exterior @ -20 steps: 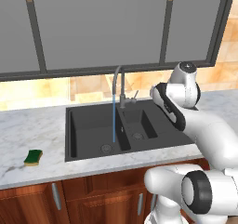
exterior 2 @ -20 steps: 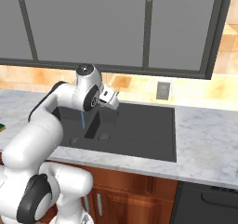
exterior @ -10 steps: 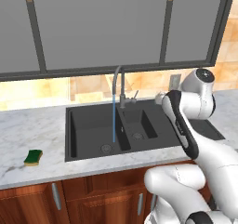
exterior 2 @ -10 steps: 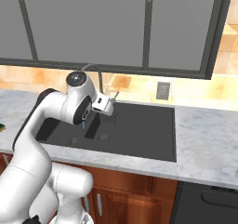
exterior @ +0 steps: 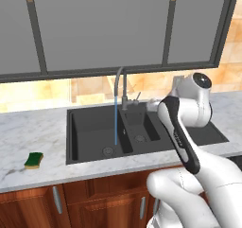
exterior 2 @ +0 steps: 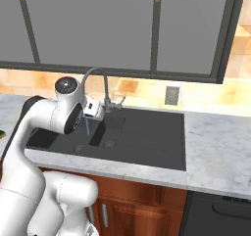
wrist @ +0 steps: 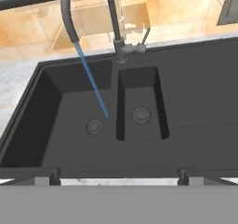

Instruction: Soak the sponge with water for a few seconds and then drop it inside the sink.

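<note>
While water [exterior: 116,123] runs into sink [exterior: 90,130] left basin, pincer [wrist: 119,174] hangs released and empty above sink front rim. Sponge [exterior: 33,160] lies on marble desk [exterior: 33,127], well off to pincer's left, untouched. Risk, as judged: long sideways reach may clip faucet [exterior: 121,87] or nudge sponge off grasp line.

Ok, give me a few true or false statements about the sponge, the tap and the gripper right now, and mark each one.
1. The small green-topped yellow sponge lies on the marble counter, left of the dark double-basin sink. True.
2. The grey gooseneck faucet is off. False: a thin blue water stream runs into the left basin.
3. The gripper holds the sponge. False: it is open and empty.
4. The sponge is in the sink. False: it is on the counter.
</note>
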Motion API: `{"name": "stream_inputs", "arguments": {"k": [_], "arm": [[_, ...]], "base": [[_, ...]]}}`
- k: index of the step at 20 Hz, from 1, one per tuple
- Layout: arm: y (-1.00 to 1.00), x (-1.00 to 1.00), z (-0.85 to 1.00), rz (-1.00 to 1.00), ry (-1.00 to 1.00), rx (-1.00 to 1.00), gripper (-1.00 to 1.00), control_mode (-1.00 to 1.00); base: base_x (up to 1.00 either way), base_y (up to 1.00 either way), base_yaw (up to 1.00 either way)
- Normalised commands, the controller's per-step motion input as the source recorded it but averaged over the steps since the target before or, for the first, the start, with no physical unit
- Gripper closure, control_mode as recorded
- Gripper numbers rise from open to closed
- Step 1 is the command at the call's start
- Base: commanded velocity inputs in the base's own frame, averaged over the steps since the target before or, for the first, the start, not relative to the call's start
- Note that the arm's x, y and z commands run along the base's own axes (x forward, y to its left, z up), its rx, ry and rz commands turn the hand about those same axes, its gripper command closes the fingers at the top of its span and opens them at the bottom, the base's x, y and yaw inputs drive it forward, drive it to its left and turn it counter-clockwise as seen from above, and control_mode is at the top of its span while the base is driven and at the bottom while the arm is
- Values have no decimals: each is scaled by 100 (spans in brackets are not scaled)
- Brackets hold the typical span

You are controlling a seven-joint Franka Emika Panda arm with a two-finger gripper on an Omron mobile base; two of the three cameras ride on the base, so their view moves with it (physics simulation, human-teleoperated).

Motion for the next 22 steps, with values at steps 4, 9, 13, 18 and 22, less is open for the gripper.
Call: {"name": "stream_inputs", "arguments": {"k": [4,9,13,18,22], "arm": [[66,-2,24,19,22,0,-100,-100],[54,-5,23,16,22,0,-100,-100],[53,-16,20,15,24,0,-100,-100],[60,-11,13,12,25,0,-100,-100],[60,-5,3,9,27,-1,-100,-100]], "base": [[0,0,0],[0,0,0],[0,0,0],[0,0,0],[0,0,0]]}}
